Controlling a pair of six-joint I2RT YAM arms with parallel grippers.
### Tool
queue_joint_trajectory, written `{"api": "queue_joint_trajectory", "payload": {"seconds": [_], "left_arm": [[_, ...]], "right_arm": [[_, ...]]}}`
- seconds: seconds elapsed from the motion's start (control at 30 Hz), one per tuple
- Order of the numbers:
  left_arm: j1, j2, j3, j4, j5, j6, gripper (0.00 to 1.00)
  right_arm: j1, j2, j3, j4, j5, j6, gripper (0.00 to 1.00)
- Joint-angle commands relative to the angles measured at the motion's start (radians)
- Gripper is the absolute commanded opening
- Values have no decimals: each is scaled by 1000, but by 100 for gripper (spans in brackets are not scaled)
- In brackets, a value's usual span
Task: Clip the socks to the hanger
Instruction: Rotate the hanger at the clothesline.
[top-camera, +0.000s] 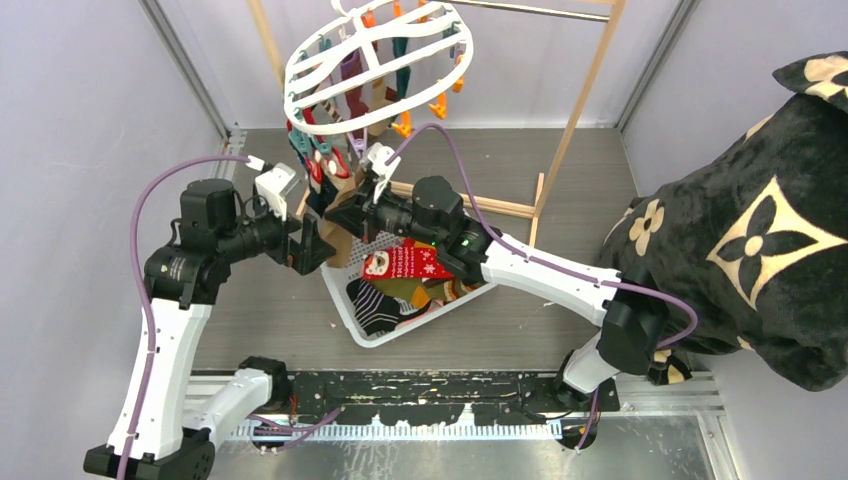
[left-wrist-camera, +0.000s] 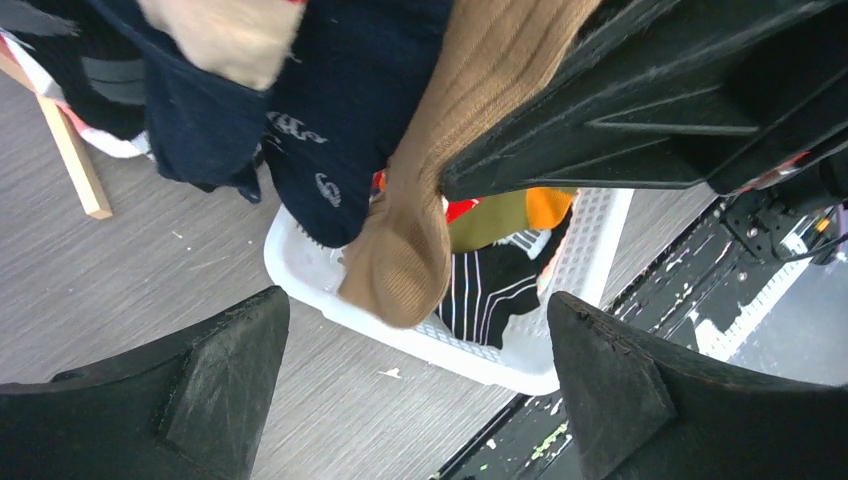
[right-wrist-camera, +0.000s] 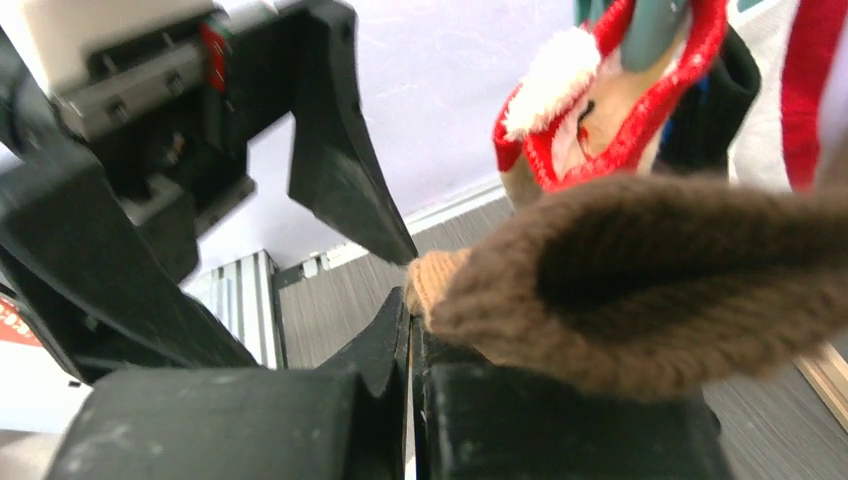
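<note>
Right gripper (right-wrist-camera: 411, 325) jaws pressed together, pinching brown sock (right-wrist-camera: 640, 280) edge; red-trimmed sock (right-wrist-camera: 610, 110) above.
</note>
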Motion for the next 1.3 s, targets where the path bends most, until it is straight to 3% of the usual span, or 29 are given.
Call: {"api": "queue_joint_trajectory", "payload": {"seconds": [0.0, 0.13, 0.27, 0.43, 0.53, 0.63, 0.67, 0.77, 0.9, 1.07, 1.27], "left_arm": [[-3, -47, -23, 80, 28, 76, 100], [-3, -56, -35, 118, -18, 137, 96], [-4, -64, -39, 154, -41, 183, 85], [-4, -42, -20, 128, 20, 204, 59], [-3, -27, -9, 108, 46, 212, 32], [-3, -30, -12, 119, -6, 210, 7], [-4, -35, -17, 126, -38, 208, 1], [-4, -53, -28, 128, -104, 221, 0], [-4, -71, -41, 130, -149, 231, 0], [-3, -52, -20, 155, -222, 206, 0], [-4, -32, 24, 171, -319, 170, 0]], "right_arm": [[23, 16, 107, 53, -6, 27, 1], [32, 25, 139, 54, -24, 55, 1], [33, 26, 156, 53, -36, 78, 1], [33, 35, 166, 59, -54, 110, 1], [34, 36, 168, 58, -57, 122, 2], [34, 8, 133, 60, -11, 126, 32], [33, -14, 106, 64, 17, 120, 37], [9, -97, 6, 91, 94, 123, 61], [-93, -191, -96, 119, 51, 187, 74], [-218, -209, -111, 158, -105, 285, 83], [-286, -205, -84, 178, -111, 282, 84]]}}
